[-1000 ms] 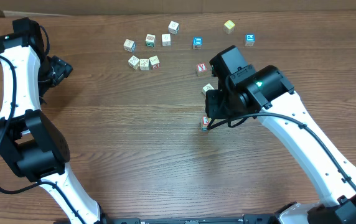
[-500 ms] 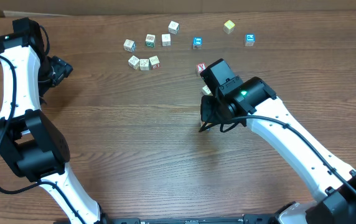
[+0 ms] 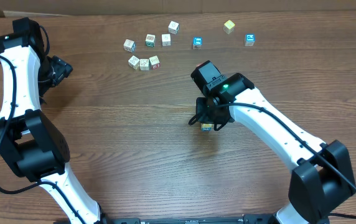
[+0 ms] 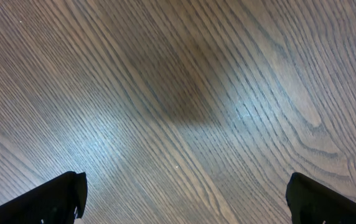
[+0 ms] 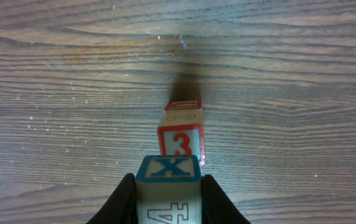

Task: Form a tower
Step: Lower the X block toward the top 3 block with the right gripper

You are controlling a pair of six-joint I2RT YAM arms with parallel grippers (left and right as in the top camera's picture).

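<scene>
the right end effector (image 5: 168,202) is closed narrow on a blue-x cube (image 5: 167,177), its fingers (image 5: 123,202) pressed to the cube's two sides and a 4 on the near face. just beyond, partly hidden by that cube, the tower (image 5: 181,134) stands upright mid-table, red-marked with a 3; whether cube and tower touch i cannot tell. off to the left, the left end effector (image 4: 190,199) hangs spread wide over the table (image 4: 178,74), gripping nothing. toward the far side lie loose cubes (image 3: 150,40): a trio (image 3: 144,62) side by side, the others scattered apart, a yellow cube (image 3: 229,25) near the back
</scene>
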